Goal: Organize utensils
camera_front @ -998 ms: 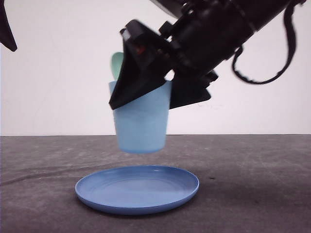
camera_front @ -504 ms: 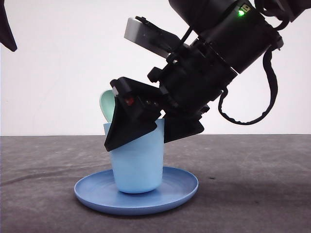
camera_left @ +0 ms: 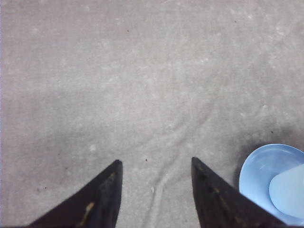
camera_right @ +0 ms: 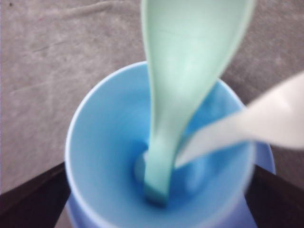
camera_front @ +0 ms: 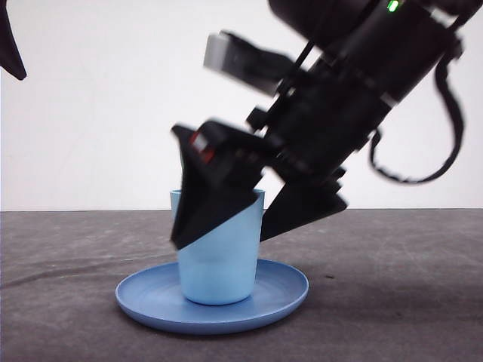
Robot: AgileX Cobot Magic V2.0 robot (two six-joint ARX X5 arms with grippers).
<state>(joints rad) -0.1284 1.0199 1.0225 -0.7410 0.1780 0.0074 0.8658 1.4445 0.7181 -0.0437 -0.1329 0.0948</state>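
Right gripper (camera_front: 241,219) spread astride cup (camera_front: 219,264), holding nothing | spoon (camera_right: 183,90), fork (camera_right: 247,126) stand in cup, frame centre, on plate (camera_front: 283,290) | we lift straight, avoiding rim | left gripper (camera_left: 154,190) open, empty

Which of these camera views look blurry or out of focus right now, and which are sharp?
Front view: the right gripper and its arm are motion-smeared, while the cup and plate stay crisp. Right wrist view: the spoon and fork are soft, too close to focus. Left wrist view: cloth fairly sharp, evenly lit.
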